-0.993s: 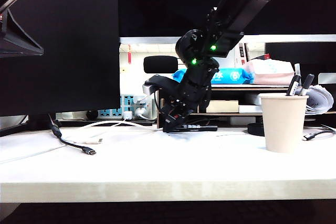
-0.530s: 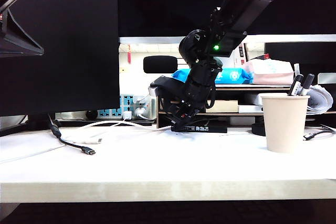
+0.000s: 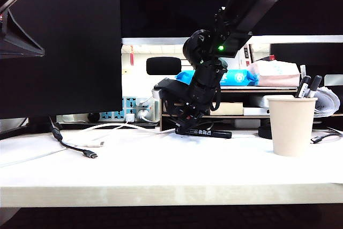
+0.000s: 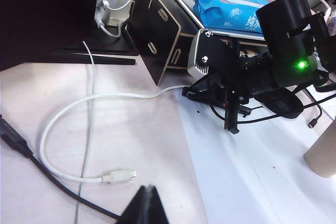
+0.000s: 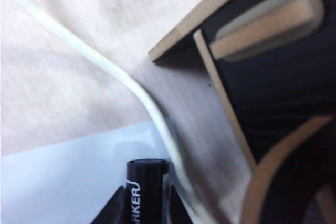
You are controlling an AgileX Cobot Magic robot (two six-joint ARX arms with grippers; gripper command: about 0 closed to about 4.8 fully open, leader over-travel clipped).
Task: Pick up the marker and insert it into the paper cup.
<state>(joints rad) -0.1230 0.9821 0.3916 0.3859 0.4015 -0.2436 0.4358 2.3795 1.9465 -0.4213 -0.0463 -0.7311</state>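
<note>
The right gripper is closing its narrowing jaws on the marker, which is lying on the table at its tip; I'd have it clamp squarely before lifting. The left gripper, fingertips together, is idling nearby. I'm counting one paper cup off to its side, holding two pens.

the marker shows white letters "rker" along its black barrel in the right wrist view. in the exterior view its white lettering is too small to read. the blue pack bears print too blurred to read.
</note>
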